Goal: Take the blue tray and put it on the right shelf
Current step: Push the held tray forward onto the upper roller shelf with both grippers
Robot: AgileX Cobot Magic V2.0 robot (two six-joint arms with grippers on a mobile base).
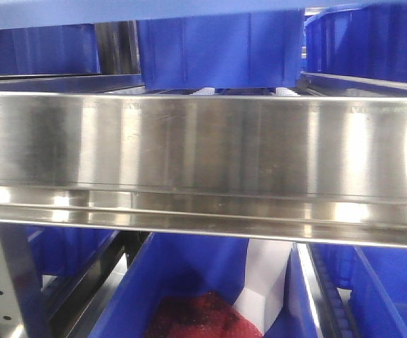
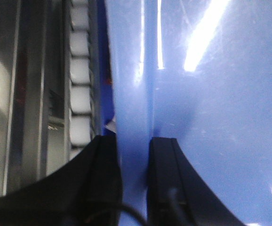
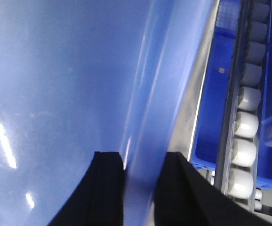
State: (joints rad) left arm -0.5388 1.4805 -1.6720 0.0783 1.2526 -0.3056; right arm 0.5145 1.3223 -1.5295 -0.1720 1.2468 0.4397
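Observation:
The blue tray [image 2: 211, 117] fills most of the left wrist view, glossy and pale. My left gripper [image 2: 133, 143] is shut on its left rim, one black finger on each side of the rim. In the right wrist view the blue tray [image 3: 56, 84] shows again, and my right gripper [image 3: 143, 157] is shut on its right rim. A pale blue band along the top edge of the front view looks like the tray [image 1: 119, 10] held high. The right shelf [image 1: 203, 148] stands close in front, its broad steel front rail spanning the view below the tray.
Dark blue bins [image 1: 221, 49] sit on the shelf level behind the rail. White roller tracks [image 2: 79, 70] [image 3: 246, 127] run beside the tray on both sides. Below the rail, a dark blue bin [image 1: 133, 296] holds a red mesh item [image 1: 189, 317] and a white object [image 1: 267, 282].

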